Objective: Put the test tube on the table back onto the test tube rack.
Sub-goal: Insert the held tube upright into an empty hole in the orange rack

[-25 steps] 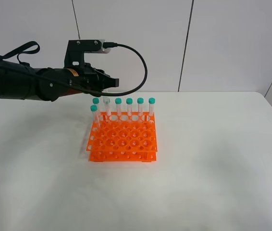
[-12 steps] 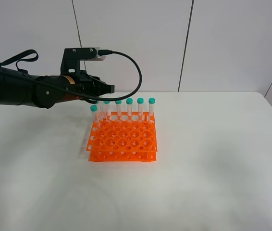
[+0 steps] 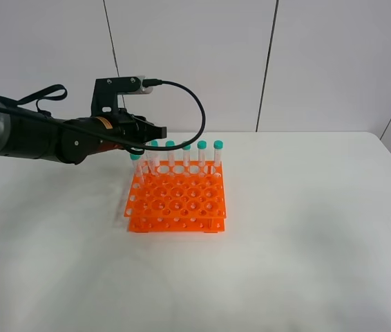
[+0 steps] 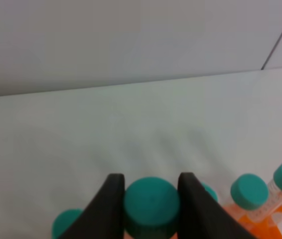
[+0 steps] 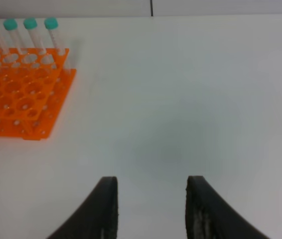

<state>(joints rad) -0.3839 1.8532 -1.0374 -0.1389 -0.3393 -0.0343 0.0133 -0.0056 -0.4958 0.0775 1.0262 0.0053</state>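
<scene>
Left claw (image 4: 151,177): clamped on the teal cap of the test tube (image 4: 151,204), one dark finger on each side of the cap.
Left claw, high view (image 3: 155,131): upper left of the frame, at the end of a black arm that reaches in from the left edge, hanging over the rack's far left corner.
Test tube: upright at that far left corner of the rack, its cap still higher than the caps next to it; whether its tip has entered a hole cannot be told.
Rack (image 3: 178,200): bright orange, two tiers, a grid of round holes, standing on the bench left of the frame's centre.
Rack contents: other tubes (image 3: 202,149) stand upright in a line along the far row, each clear with a teal cap; a single tube (image 3: 135,158) stands one row nearer, at the left edge.
Rack, nearer rows: open holes.
Right claw (image 5: 152,179): fingers apart, with only white bench showing between them.
Right wrist view: the rack lies well apart from that claw, four capped tubes showing along its far row.
Bench (image 3: 306,242): plain white, filling the lower half of the high view.
Cable (image 3: 201,111): black, looping from the left arm's wrist, above the rack.
Wall (image 3: 320,62): white panels with dark seams, across the top.
</scene>
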